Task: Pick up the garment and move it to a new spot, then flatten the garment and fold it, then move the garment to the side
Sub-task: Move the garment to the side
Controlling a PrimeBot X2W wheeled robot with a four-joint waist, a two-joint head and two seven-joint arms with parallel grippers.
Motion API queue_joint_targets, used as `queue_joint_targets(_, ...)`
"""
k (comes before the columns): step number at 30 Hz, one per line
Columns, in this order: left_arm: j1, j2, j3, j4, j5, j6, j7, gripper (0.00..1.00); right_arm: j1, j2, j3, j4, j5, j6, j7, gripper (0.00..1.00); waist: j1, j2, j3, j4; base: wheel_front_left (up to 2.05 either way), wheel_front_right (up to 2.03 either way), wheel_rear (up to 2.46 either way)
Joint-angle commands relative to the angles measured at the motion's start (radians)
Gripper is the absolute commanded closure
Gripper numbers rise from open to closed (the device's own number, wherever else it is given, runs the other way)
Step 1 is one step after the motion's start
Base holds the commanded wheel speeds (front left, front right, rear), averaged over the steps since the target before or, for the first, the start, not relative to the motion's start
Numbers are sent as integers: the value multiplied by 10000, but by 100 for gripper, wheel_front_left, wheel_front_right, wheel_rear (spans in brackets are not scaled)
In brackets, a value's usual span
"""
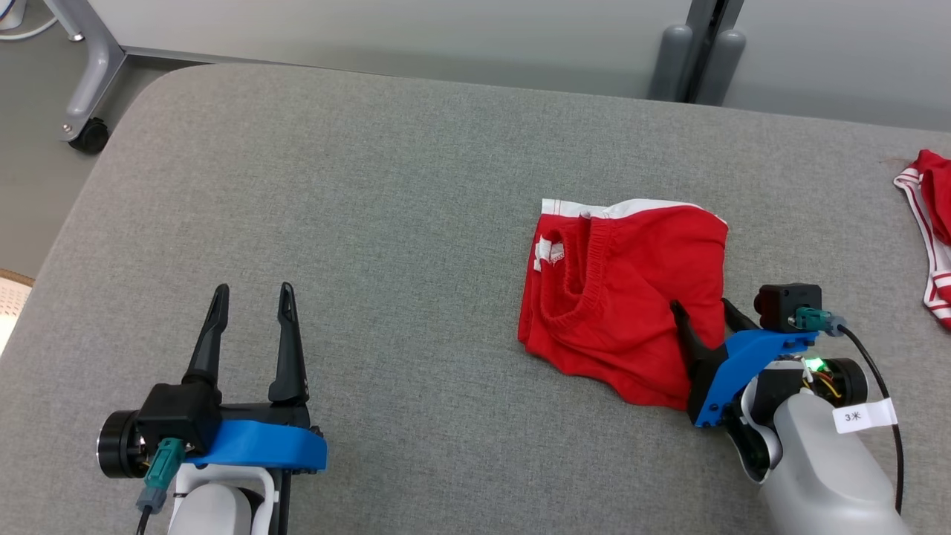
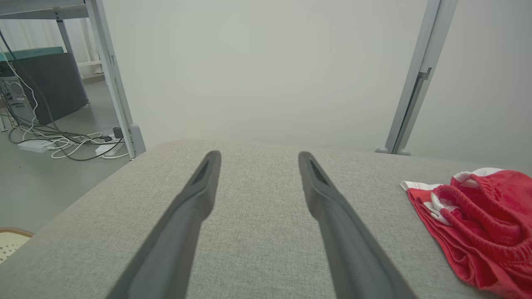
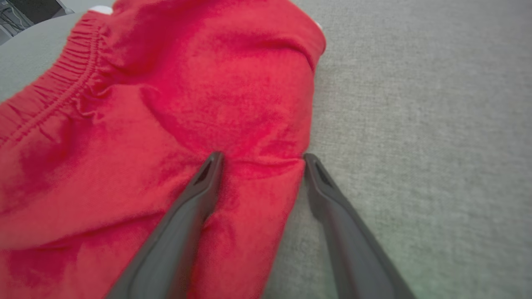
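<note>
My right gripper (image 1: pixel 701 303) sits spread astride the edge of the shorts (image 1: pixel 624 297), left gripper (image 1: pixel 253 288) spread aside; I judge a grasp, needing a pinch.

Garment (image 1: pixel 631 297) is bright red, with a white band up top and a little white tag. Surface (image 1: pixel 334 186) is plain speckly grey weave. Left tool (image 1: pixel 252 293) and right tool (image 1: pixel 702 305) both have black fingers (image 1: pixel 286 349) on blue brackets (image 1: pixel 256 446). The other red cloth (image 1: pixel 932 223) has white stripes.
</note>
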Motion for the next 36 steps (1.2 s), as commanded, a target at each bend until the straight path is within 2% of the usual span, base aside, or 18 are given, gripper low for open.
queue_joint_targets(1, -149, -2, 43, 22, 14, -20, -41, 0, -52, 71, 119, 216, 165, 1, -11, 0, -1, -1, 3, 1, 0, 0, 0)
queue_joint_targets(2, -144, -10, 46, 27, 15, -29, -41, 0, -88, 92, 172, 311, 246, 2, -3, 10, -1, -1, 4, -4, 0, 0, 0)
queue_joint_targets(3, -122, -15, 49, 33, 18, -31, -41, 0, -111, 110, 241, 391, 280, 2, -50, 65, -1, -1, 1, -16, 0, 0, 0)
queue_joint_targets(4, -88, -20, 47, 36, 19, -33, -41, 0, -144, 118, 298, 433, 363, 2, -165, 100, -1, -1, -2, -32, 0, 0, 0)
queue_joint_targets(8, 43, -41, 60, 38, -2, -27, -40, 0, -328, 15, 493, 540, 584, 1, -543, 100, -1, -1, -4, -181, 0, 0, 0)
queue_joint_targets(14, -2, -54, 147, -60, 47, -75, -38, 0, -501, -549, 885, 178, 826, -4, -1108, 100, -1, -1, 228, -722, 0, 0, 0)
queue_joint_targets(21, -390, 22, 336, -283, 203, -126, -32, 0, -425, -1517, 1121, -743, 1152, -1, -1203, 100, -1, -1, 834, -1809, 0, 0, 0)
queue_joint_targets(27, -876, 164, 476, -517, 345, -170, -31, 0, -100, -2073, 1164, -1687, 1414, -1, -1109, 100, -1, -1, 1382, -2657, 0, 0, 0)
queue_joint_targets(31, -1172, 233, 551, -612, 430, -183, -33, 0, -38, -2290, 1185, -2302, 1474, -1, -1108, 100, -1, -1, 1685, -2944, 0, 0, 0)
queue_joint_targets(36, -1442, 251, 584, -628, 476, -261, -31, 0, -531, -2421, 1318, -2896, 1287, -1, -1154, 100, -1, -1, 1975, -2988, 0, 0, 0)
